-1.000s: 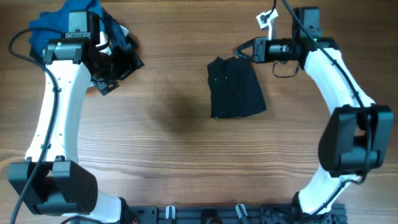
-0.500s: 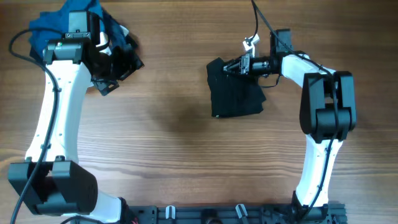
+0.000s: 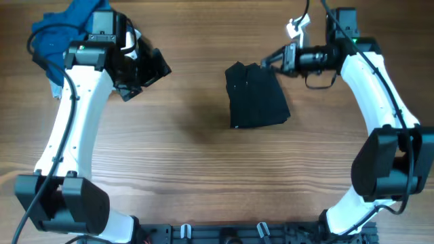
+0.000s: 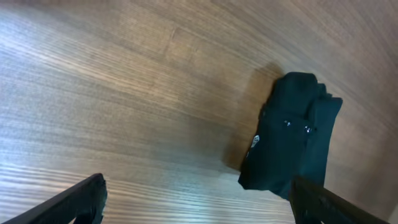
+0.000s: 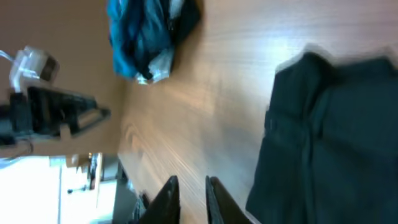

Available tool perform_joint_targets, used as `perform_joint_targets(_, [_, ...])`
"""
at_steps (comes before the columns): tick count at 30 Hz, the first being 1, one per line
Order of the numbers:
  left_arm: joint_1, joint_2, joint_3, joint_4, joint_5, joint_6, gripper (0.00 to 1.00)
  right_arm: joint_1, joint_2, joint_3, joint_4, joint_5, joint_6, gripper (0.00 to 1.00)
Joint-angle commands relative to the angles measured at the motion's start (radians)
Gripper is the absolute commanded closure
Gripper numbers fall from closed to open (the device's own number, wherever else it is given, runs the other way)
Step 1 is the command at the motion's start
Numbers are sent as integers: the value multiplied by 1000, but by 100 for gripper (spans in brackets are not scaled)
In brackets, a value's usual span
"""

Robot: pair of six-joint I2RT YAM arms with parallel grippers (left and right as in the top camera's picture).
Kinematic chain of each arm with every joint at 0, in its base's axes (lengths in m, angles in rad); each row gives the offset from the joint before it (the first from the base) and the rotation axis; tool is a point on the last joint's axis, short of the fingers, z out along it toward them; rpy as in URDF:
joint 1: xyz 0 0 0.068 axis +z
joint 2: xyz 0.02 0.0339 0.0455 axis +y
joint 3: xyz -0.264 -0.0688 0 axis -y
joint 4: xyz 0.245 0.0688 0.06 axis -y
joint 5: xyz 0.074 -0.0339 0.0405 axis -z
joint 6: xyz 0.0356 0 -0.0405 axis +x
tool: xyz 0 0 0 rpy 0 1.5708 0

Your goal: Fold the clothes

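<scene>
The black shirt lies folded into a compact rectangle on the wooden table, right of centre. It also shows in the left wrist view and the right wrist view. My left gripper is open and empty, well left of the shirt; its fingers stand wide apart over bare wood. My right gripper hovers just beyond the shirt's top right corner. Its fingers are nearly together with nothing between them.
A crumpled blue cloth pile lies at the far left corner, behind my left arm; it shows in the right wrist view too. A white camera mount sits on my right wrist.
My right arm reached in over the shirt's top edge half a second ago and has now drawn back to the right. My left arm has shifted right, still partly over the blue pile.
</scene>
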Motion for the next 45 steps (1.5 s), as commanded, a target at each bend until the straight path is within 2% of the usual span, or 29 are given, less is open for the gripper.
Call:
perform_joint_targets(1, [-9, 6, -4, 19, -7, 18, 7, 20, 52, -124, -14, -11, -154, 85])
perform_joint_targets(5, [-9, 6, -4, 10, -7, 18, 7, 11, 98, -311, 129, -8, -148, 84])
perform_joint_targets(8, [-9, 6, -4, 7, -7, 18, 6, 0, 153, -364, 201, -9, -116, 80])
perform_joint_targets(11, [-9, 6, -4, -2, -7, 18, 5, -14, 226, -372, 220, -24, -116, 73])
perform_joint_targets(15, [-9, 6, -4, -5, -7, 18, 5, -28, 228, -360, 247, -102, -134, 76])
perform_joint_targets(19, [-9, 6, -5, -4, -7, 19, 3, -32, 174, -304, 238, -219, -146, 72])
perform_joint_targets(20, [-10, 9, -5, -4, -4, 19, 0, -32, 143, -285, 227, -230, -145, 67])
perform_joint_targets(21, [-9, 14, -5, -4, 11, 19, 0, -32, 105, -262, 206, -230, -146, 55])
perform_joint_targets(22, [-9, 25, -5, -2, 39, 21, 0, -32, 62, -242, 181, -230, -146, 35])
perform_joint_targets(23, [-10, 34, -5, 2, 77, 43, 0, -32, 26, -225, 163, -229, -146, 19])
perform_joint_targets(25, [-11, 65, -5, 16, 179, 99, 0, -32, -58, -192, 143, -190, -137, 1])
perform_joint_targets(26, [-15, 85, -5, 23, 194, 98, 0, -32, -106, -175, 142, -101, -73, 1])
perform_joint_targets(28, [-31, 129, -5, 39, 193, 98, 0, -32, -213, -160, 138, 209, 124, 0])
perform_joint_targets(32, [-92, 209, -5, 101, 193, 98, 0, -50, -325, -160, 55, 542, 218, 1])
perform_joint_targets(39, [-228, 382, -5, 260, 275, 98, 0, -172, -338, -160, -39, 576, 213, 0])
perform_joint_targets(45, [-253, 517, -5, 399, 435, 98, 0, -198, -336, -160, -94, 576, 136, 0])
